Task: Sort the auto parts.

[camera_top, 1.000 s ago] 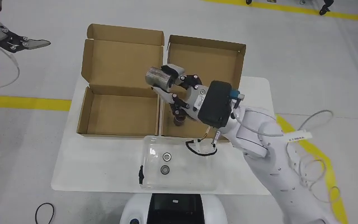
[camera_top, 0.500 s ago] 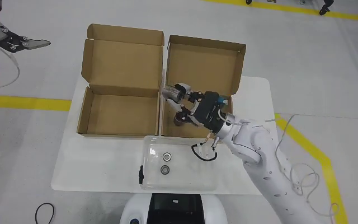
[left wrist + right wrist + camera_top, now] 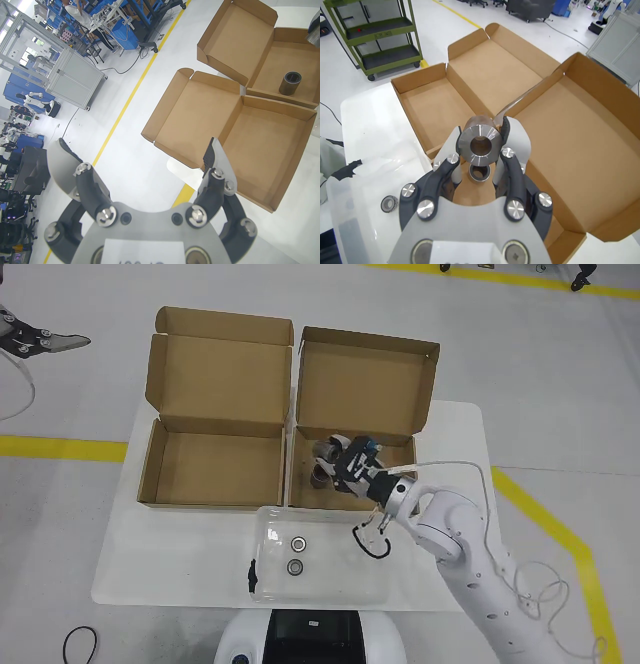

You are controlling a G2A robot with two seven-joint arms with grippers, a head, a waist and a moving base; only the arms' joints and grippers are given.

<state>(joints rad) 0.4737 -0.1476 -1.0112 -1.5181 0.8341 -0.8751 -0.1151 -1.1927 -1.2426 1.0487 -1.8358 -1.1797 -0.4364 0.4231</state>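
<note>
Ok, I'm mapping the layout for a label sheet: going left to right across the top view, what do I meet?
left pincer, off the table → empty cardboard box → second cardboard box, over which the right pincer grips a metal cylinder.

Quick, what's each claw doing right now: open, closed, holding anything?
Left claw: open, holding nothing.
Right claw: closed on a metal cylinder.
</note>
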